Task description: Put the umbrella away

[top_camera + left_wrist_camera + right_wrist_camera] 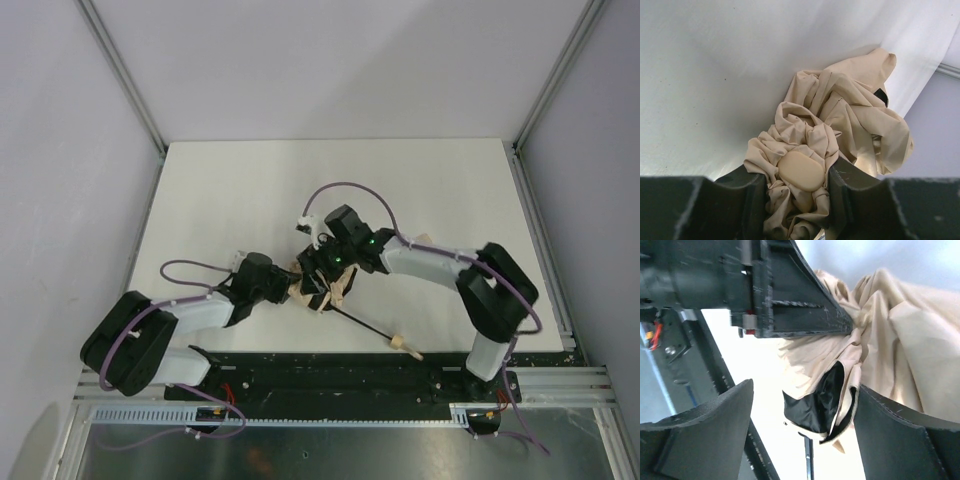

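We are clenching our left gripper (797,186) on bunched fabric of the one umbrella (312,291), our right gripper (803,396) gaping wide around it.

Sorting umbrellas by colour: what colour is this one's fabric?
Tan-beige. The umbrella fabric shows best in the left wrist view.

Umbrella (840,115) on table (300,190) between left pincer (797,190) and right pincer (805,435), handle (405,345) toward near edge

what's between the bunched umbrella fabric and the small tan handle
Only the thin black shaft, running from the bunched fabric to the handle; the top external view shows it.
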`<state>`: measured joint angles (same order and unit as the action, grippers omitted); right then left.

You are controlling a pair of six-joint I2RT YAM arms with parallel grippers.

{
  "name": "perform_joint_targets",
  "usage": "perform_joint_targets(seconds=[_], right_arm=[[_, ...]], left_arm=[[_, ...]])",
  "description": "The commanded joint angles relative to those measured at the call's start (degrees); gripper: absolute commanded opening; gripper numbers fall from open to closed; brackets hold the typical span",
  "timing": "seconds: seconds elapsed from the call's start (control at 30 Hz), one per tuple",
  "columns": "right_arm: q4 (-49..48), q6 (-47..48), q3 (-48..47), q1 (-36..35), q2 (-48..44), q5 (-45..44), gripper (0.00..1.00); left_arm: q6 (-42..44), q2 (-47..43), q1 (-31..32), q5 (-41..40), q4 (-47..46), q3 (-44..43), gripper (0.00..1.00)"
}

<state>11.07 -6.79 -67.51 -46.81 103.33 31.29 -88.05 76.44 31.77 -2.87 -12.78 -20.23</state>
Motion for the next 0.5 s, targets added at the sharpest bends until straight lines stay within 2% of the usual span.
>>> perform_joint_targets(seconds=[0.0, 0.1, 0.23, 0.47], right_arm=[[3.01, 11.34, 0.38, -6.63, -8.98, -26.30, 0.80], [-1.16, 18.72, 3.82, -13.00, -12.27, -39.61, 0.83], [-7.47, 26.45, 7.54, -20.09, -11.93, -50.68, 0.86], [-14.67, 30.72, 9.23, -25.51, -5.84, -57.43, 0.82]], left_arm=[[4.39, 0.34, 0.20, -5.33, 9.56, 2.60, 0.00], [4.12, 0.58, 0.19, -4.03, 10.88, 2.18, 0.00], [3.43, 1.42, 0.14, -3.06, 15.04, 0.73, 0.00], [2.17, 2.55, 0.14, -0.69, 17.48, -0.41, 0.00]])
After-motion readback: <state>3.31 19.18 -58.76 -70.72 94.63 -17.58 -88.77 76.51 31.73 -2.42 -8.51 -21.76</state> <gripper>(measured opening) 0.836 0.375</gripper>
